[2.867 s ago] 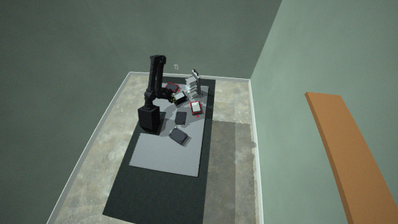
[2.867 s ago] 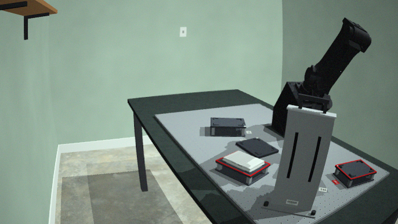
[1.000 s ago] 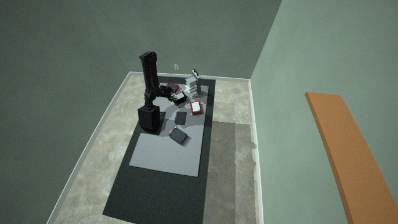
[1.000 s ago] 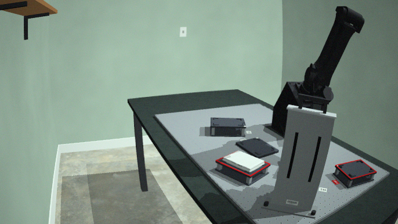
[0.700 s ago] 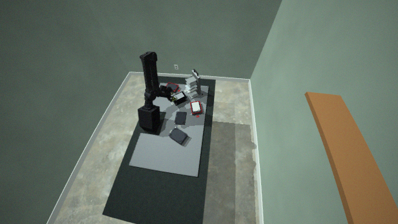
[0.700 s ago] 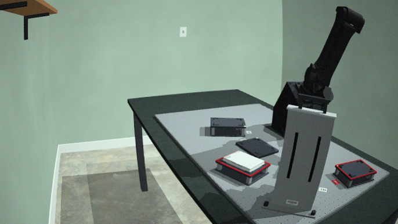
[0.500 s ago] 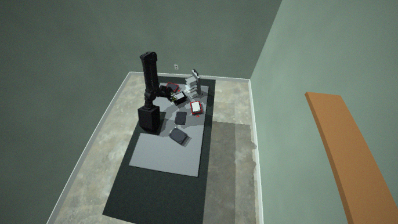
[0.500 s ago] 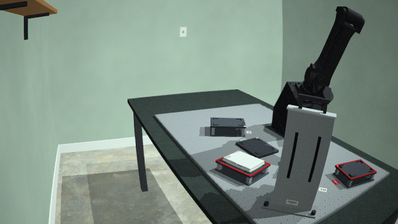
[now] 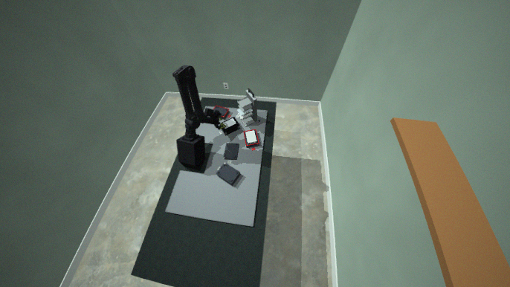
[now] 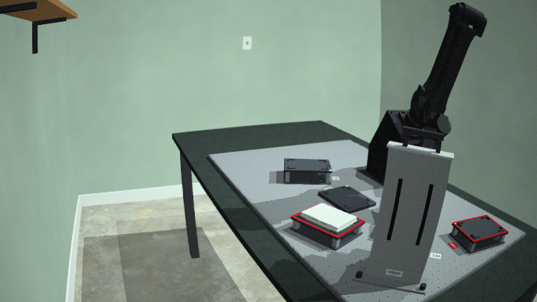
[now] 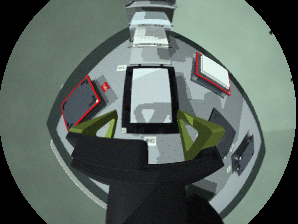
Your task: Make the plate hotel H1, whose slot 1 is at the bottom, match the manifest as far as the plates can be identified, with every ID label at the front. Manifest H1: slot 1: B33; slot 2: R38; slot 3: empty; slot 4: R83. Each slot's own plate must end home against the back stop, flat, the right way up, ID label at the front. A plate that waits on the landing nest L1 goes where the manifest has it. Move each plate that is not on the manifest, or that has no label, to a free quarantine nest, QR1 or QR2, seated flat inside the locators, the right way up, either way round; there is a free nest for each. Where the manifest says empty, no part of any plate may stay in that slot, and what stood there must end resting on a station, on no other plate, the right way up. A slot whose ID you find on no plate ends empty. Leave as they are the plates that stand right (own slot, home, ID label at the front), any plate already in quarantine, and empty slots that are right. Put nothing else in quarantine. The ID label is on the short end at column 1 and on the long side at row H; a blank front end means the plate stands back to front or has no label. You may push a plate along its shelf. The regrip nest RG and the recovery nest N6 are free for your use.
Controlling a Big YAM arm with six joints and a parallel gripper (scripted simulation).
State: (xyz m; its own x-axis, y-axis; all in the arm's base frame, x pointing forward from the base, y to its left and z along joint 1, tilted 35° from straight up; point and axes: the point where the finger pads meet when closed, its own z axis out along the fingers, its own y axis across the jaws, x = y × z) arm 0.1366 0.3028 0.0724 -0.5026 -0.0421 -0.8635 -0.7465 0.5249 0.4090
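Note:
In the wrist view a white plate [image 11: 149, 95] lies flat on a black nest, straight ahead of me. My gripper [image 11: 147, 113] is wide open; its two green fingers stand on either side of the plate's near end and hold nothing. In the top view the same plate [image 9: 230, 126] lies in front of the grey plate hotel [image 9: 248, 105], with the gripper [image 9: 220, 125] at its left end. In the exterior view the hotel's back panel [image 10: 411, 211] hides the gripper.
A red-rimmed nest holds a white plate [image 9: 251, 137] [image 10: 328, 223] [image 11: 213, 72]. A second red-rimmed nest is bare [image 9: 221, 111] [image 10: 478, 231] [image 11: 80, 102]. A flat dark nest [image 10: 347, 198] and a raised dark nest [image 10: 308, 169] stand further along the table. The arm's base [image 9: 191, 150] is to the left.

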